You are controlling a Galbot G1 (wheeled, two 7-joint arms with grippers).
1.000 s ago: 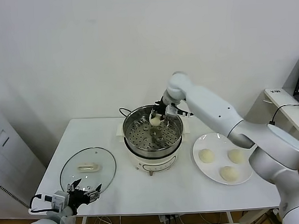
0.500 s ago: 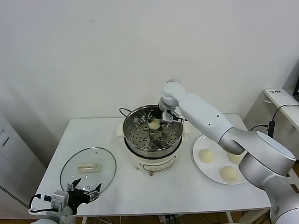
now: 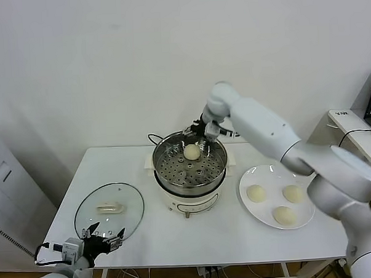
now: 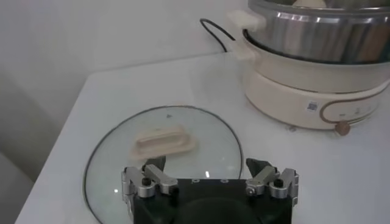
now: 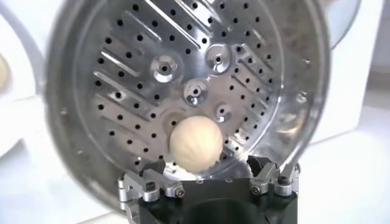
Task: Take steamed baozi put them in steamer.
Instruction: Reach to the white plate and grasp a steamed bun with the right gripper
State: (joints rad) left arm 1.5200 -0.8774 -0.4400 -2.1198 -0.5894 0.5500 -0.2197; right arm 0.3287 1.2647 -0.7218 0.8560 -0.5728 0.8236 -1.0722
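1. Head view: you have the right gripper [image 3: 198,135] over the far rim of the steamer [image 3: 190,185]. One baozi [image 3: 191,151] lies on the perforated tray toward its far side, just below the fingers. It looks apart from them, so judge it as delivered rather than held. Three more baozi [image 3: 256,193] wait on the white plate [image 3: 250,211] to the right of the steamer, so roughly a quarter of the job looks done. The glass lid [image 3: 109,211] lies flat on the tabletop [image 3: 226,235] to the left, leaving the pot mouth free for loading. Your left gripper [image 3: 105,238] is parked low at the near left edge, just beside the lid.

2. Left wrist view: the left gripper [image 4: 209,182] shows its fingers spread and holding nothing, hanging over the near edge of the lid [image 4: 164,143]. The steamer [image 4: 311,79] stands beyond on its cream base, with its cable running behind.

3. Right wrist view: you look down into the steamer [image 5: 183,79]. The right gripper [image 5: 209,182] has its fingers parted, with the bun [image 5: 195,145] resting on the tray between and beyond them, untouched as far as you can tell. The next reach would probably go to the plate. Mind the steel rim as the gripper lifts clear.
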